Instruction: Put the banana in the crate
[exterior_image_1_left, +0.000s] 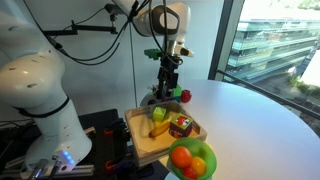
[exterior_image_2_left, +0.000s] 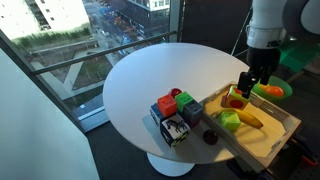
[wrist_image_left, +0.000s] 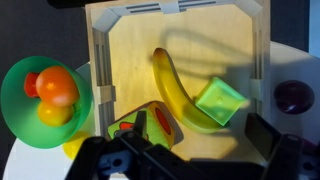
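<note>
Already inside the crate (wrist_image_left: 130, 55), the banana (wrist_image_left: 178, 90) lay flat on the wooden floor near its middle, its lower end touching a yellow-green block (wrist_image_left: 221, 101). The end effector (wrist_image_left: 200, 152) hung above the crate with its fingers spread wide and nothing between them. A green-and-yellow block with red shapes sat just to the left of the banana in the wrist view, partly hidden by a finger. Beyond the crate's left wall stood a green bowl (wrist_image_left: 18, 95) of orange fruit, and a dark round fruit (wrist_image_left: 293, 96) lay on the white bench (exterior_image_2_left: 140, 80) outside the right wall. The task looked as good as finished, and the main risk from here appeared to lie in any further descent. A finger coming down could catch the banana or the block and shove it against the low wall. It could also clip the crate's rim and shift the crate, which sat close to the bench edge. A low sideways retreat could knock the bowl. No brand, label or writing could be read; the print on the block with red shapes was too blurred.
</note>
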